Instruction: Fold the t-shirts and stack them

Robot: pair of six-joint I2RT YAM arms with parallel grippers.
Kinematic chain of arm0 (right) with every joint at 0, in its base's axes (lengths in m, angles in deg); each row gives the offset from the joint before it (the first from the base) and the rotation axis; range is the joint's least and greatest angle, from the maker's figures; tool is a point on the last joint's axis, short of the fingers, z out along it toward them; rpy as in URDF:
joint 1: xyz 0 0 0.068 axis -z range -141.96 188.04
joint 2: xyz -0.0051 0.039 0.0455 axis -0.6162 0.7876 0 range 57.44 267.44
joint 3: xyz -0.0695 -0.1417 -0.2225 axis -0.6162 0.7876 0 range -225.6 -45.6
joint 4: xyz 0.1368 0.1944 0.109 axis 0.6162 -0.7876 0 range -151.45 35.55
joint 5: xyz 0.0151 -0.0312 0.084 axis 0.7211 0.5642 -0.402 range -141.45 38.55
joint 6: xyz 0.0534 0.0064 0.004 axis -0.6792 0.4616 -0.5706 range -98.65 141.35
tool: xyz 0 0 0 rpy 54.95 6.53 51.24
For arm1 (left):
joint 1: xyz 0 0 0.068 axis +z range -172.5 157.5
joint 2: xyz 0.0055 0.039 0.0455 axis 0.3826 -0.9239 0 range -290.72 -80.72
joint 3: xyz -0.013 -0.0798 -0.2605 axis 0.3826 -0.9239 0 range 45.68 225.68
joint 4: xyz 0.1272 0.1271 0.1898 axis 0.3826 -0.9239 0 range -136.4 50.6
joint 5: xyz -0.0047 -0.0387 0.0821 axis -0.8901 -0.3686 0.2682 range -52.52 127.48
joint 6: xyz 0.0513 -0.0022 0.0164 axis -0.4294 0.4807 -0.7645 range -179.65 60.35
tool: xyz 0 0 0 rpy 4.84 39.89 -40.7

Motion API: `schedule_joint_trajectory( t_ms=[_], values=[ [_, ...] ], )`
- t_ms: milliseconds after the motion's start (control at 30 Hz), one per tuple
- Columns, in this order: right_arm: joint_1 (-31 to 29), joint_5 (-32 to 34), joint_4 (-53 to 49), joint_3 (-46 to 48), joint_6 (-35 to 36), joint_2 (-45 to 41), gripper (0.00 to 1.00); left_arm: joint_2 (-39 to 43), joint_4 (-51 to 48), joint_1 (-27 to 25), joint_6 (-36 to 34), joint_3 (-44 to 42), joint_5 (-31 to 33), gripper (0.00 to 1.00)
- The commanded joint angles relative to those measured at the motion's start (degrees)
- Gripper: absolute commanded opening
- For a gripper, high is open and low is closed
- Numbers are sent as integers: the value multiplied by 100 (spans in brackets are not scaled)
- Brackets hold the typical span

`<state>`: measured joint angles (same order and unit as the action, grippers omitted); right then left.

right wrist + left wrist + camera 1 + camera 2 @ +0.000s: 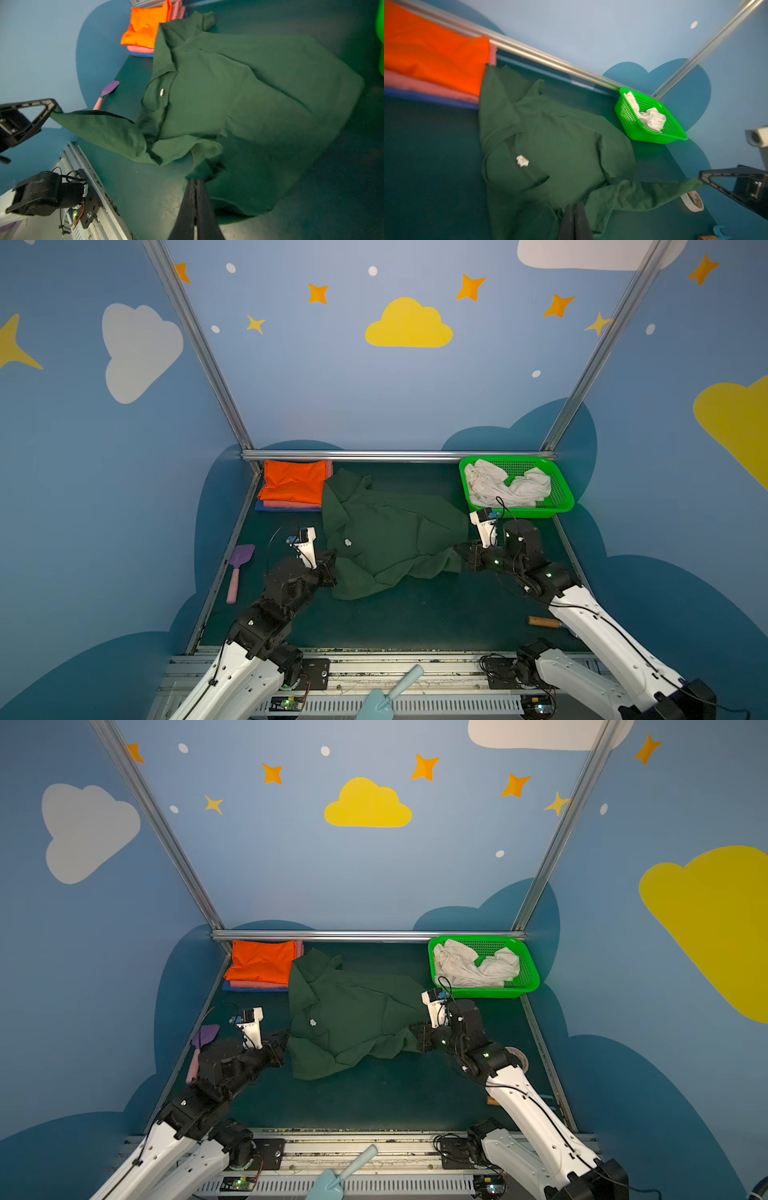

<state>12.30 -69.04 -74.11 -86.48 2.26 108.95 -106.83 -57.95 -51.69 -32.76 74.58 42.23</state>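
The dark green t-shirt (390, 535) (353, 1011) lies crumpled in the middle of the table, and both grippers pinch it. My left gripper (332, 560) (574, 204) is shut on its near left edge. My right gripper (459, 549) (195, 181) is shut on its near right edge. Both held parts are lifted and pulled outward. At the back left, the folded orange t-shirt (293, 487) tops a stack over the pink t-shirt (286, 504) and the blue t-shirt (282, 509). The white t-shirt (505, 487) lies bunched in the basket.
The green mesh basket (561, 506) stands at the back right. A purple toy shovel (239, 568) lies by the left edge. A wooden handle (544, 621) and a tape roll (693, 200) lie near the right arm. A light blue trowel (390, 693) rests on the front rail.
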Motion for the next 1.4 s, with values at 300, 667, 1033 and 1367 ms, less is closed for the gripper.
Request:
schedule_joint_trajectory(
  t_ms=[300, 667, 1033, 1367],
  values=[
    [-46, 2143, -2381, -161, -997, -318, 0, 1579, -2290, -122, 2392, -291, 2420, 5],
    [-47, 2980, -3138, -427, -1455, -410, 0, 2417, -2968, -122, 2891, -66, 3230, 5],
    [-107, 2985, -3861, -419, -1771, -296, 11, 2483, -3323, -126, 3310, -172, 2907, 16],
    [-204, 3225, -4285, -502, -2155, -682, 29, 2628, -3435, -122, 3240, 146, 2970, 28]
  ],
)
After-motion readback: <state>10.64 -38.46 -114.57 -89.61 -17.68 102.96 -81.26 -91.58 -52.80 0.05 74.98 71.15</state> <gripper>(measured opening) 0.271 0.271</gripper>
